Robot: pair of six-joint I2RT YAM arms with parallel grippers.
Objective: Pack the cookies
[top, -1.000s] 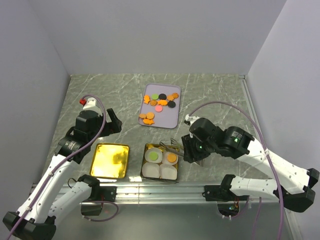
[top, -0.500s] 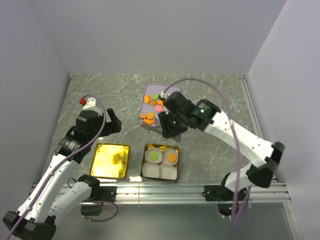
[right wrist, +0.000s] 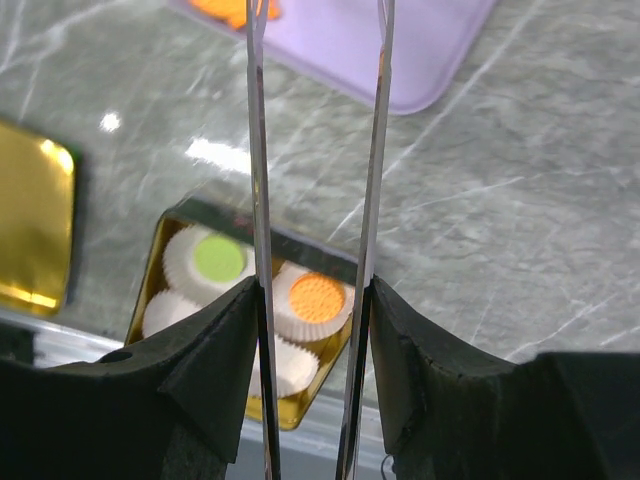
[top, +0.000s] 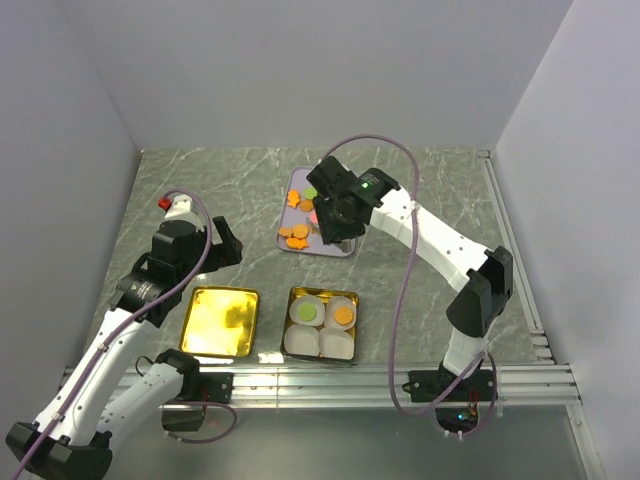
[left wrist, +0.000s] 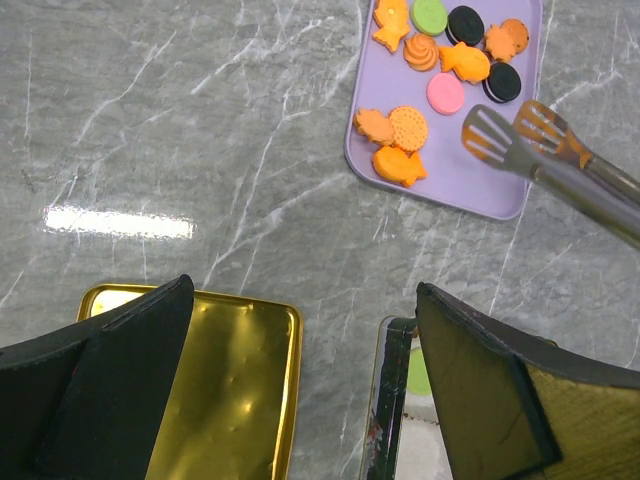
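The cookies (top: 297, 234) lie on a purple tray (top: 338, 243): mostly orange, with black, green and pink ones (left wrist: 405, 128). A gold tin (top: 322, 293) holds white paper cups; one has a green cookie (top: 306, 313), one an orange cookie (top: 343, 316). Both also show in the right wrist view, green (right wrist: 219, 258) and orange (right wrist: 316, 297). My right gripper (top: 335, 222) is shut on metal tongs (left wrist: 540, 160), whose open, empty tips hover over the tray (left wrist: 470, 185). My left gripper (top: 225, 243) is open and empty, high above the table behind the gold lid.
The tin's gold lid (top: 220, 320) lies flat left of the tin, near the front edge; it also shows in the left wrist view (left wrist: 230, 400). An aluminium rail (top: 330, 380) runs along the table's front edge. Grey walls enclose the marble table on three sides.
My right arm swung from beside the tin up and back to over the purple tray, carrying the tongs. The left arm has not moved.
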